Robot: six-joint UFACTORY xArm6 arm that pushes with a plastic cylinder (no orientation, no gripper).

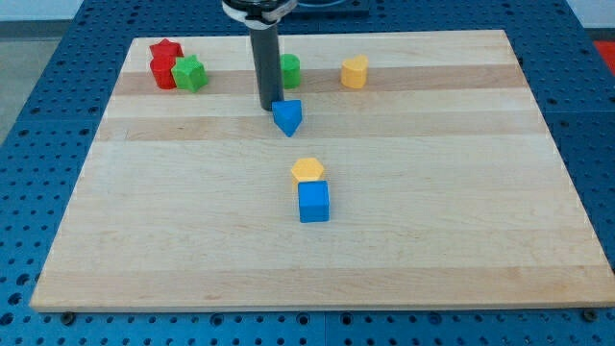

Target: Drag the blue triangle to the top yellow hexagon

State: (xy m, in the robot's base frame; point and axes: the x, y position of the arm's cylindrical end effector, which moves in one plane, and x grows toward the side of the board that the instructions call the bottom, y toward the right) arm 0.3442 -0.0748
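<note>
Blue triangle [287, 117] lies touching my tip [268, 106], at its right; no claw, nothing held

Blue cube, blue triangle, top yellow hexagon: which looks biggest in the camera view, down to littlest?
1. Blue cube, though it sits nearest the view's bottom, so likely nearer the camera.
2. Blue triangle and top yellow hexagon look about alike; I won't rank them.

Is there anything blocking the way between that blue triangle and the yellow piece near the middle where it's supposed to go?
Nothing visible blocks it. My tip sits just left of the blue triangle, and the board between it and the top yellow hexagon, down and slightly to the view's right, is bare. The green block stands behind the triangle, off that line.
</note>
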